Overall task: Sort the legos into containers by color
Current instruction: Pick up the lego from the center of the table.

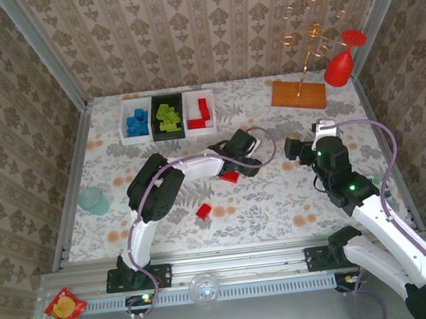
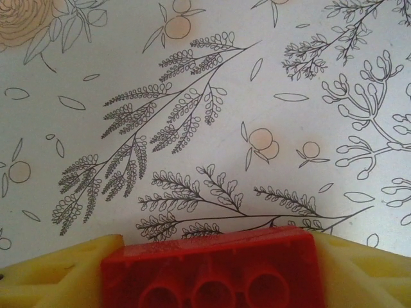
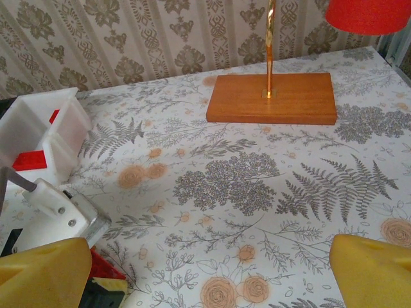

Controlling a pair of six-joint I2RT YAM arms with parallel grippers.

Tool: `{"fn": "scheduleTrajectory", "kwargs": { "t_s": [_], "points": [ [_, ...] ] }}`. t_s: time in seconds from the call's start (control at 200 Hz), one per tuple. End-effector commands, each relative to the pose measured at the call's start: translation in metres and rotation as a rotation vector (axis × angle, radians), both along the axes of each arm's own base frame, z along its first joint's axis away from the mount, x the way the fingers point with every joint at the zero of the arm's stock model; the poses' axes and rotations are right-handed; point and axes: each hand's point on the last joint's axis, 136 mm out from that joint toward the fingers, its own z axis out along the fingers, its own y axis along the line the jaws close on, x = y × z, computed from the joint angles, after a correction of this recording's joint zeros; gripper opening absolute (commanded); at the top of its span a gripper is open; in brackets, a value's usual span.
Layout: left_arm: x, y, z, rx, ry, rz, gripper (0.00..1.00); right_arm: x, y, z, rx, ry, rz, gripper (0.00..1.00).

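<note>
Left hand is closing on a red lego between its yellow fingers, near the centre of the counter. Right hand has its fingers spread wide apart, just right of the left hand. A second red lego lies loose toward the near edge. The containers stand in a row by the far wall: blue legos in the left white bin, green legos in the black middle bin, red ones in the right white bin. Bare counter separates the hands from that row. A teal cup stands by the left edge; a wooden stand and red wine glass occupy the far right corner. A packet on the near frame carries print too small to read.
</note>
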Motion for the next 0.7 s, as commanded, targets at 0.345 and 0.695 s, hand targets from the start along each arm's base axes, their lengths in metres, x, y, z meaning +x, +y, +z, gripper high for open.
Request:
{"fn": "scheduleTrajectory", "kwargs": {
  "t_s": [0.345,0.695],
  "points": [
    [0.015,0.017,0.015,-0.069,-0.017,0.087,0.54,0.002,0.003,-0.009,0.022,0.018,0.01,0.97],
    [0.035,0.04,0.087,-0.249,-0.067,0.147,0.5,0.001,0.011,-0.005,0.051,0.008,0.048,0.96]
  ]
}}
